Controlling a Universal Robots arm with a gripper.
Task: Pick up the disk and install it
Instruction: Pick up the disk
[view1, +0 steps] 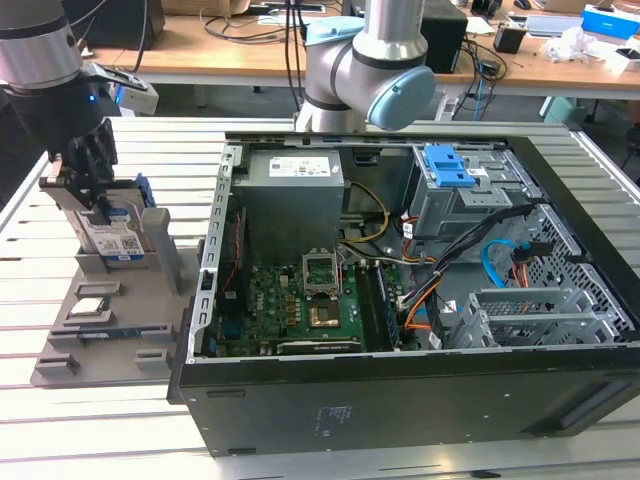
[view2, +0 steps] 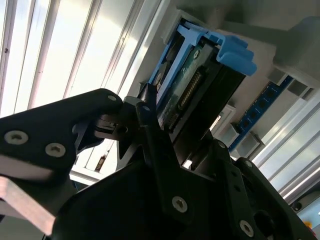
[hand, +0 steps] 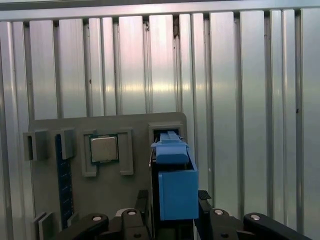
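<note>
Black two-fingered tool (view1: 88, 185) pressed together on the flat rectangular silver metal disk (view1: 112, 238), one finger on each broad side near the top end; in both wrist views, fingers (hand: 204, 200) tight against it, no gap to be seen. Disk standing on edge in a slot at the far end of the grey plastic holder plate (view1: 140, 305), not yet clear of it, judging by the exterior view. Likely trouble from here: binding in the slot if drawn out at a tilt, and so dragging the whole holder plate across the ribbed metal table (view1: 60, 440); slipping or swinging between the fingers, given a high, narrow hold on a smooth, probably heavy slab; clipping the small square silver chip (view1: 90, 307) in its recess near the holder plate's middle if carried low. Further hazard at the open black computer case (view1: 400, 405), just beside the holder plate on the exterior view's right: snagging on loose cables or the case rim. Look of the disk: dull silver face, blue-and-white label, blue plastic rails (hand: 177, 192) along the edges, greenish board and a row of connector pins (view2: 187, 97) on one side in the second wrist view.
</note>
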